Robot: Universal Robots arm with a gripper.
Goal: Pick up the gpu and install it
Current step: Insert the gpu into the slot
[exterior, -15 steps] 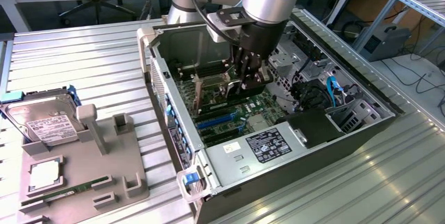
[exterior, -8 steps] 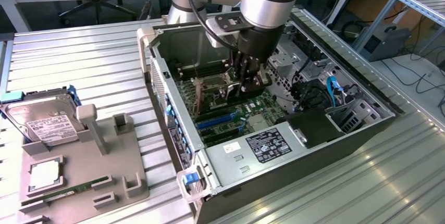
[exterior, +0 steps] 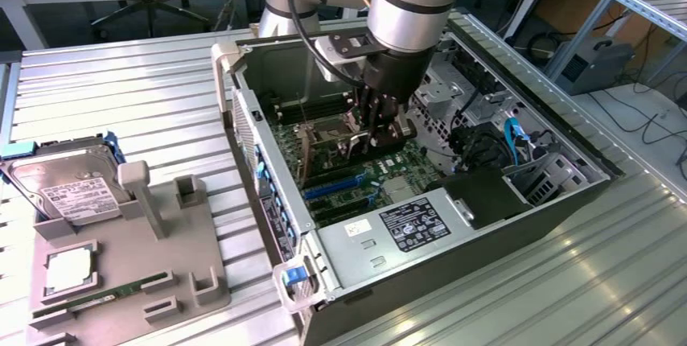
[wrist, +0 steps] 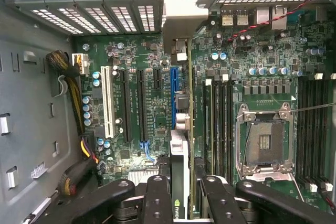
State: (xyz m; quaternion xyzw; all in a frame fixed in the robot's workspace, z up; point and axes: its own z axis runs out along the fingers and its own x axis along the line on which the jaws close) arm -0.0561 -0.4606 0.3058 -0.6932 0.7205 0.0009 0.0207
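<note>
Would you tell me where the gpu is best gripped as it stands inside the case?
The gpu stands on edge over the motherboard, bracket at the rear slots, so I would take its upper long edge from above, fingers on its two flat faces, as the gripper does now.

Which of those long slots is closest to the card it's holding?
The blue slot, right beside the gpu in the gripper; the others are white or black.

HDD (exterior: pixel 67 189), CPU (exterior: pixel 67 272), RAM stick (exterior: pixel 102 295) on grey tray (exterior: pixel 185 243).
</note>
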